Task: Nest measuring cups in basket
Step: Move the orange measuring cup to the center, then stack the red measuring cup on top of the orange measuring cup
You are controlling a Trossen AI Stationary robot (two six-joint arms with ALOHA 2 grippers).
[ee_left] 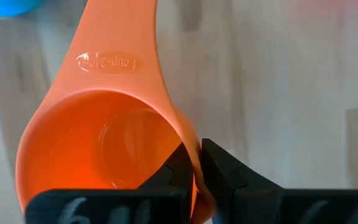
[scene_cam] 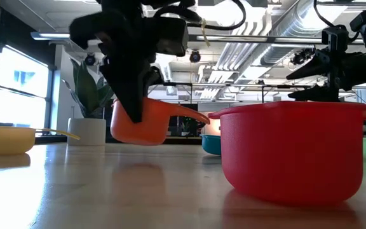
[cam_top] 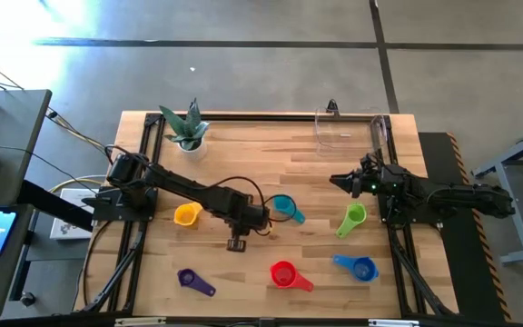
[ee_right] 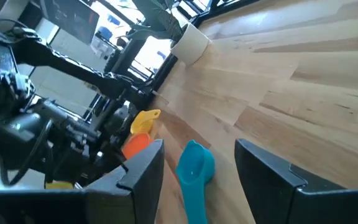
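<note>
my left pincer (ee_left: 194,171) pinches the rim of the small orange plastic measuring cup (ee_left: 98,143), lifted just off the wooden bench (cam_top: 271,154) near mid-bench — light, stiff, likely slick, so a wall grip suits it. my right pincer (ee_right: 197,168) waits, spread, near the clear plastic basket (cam_top: 352,130) — still empty.

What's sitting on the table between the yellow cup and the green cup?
Seen from above, the teal cup lies between the yellow cup and green cup, along with the left tool holding the orange cup.

Teal cup
</note>
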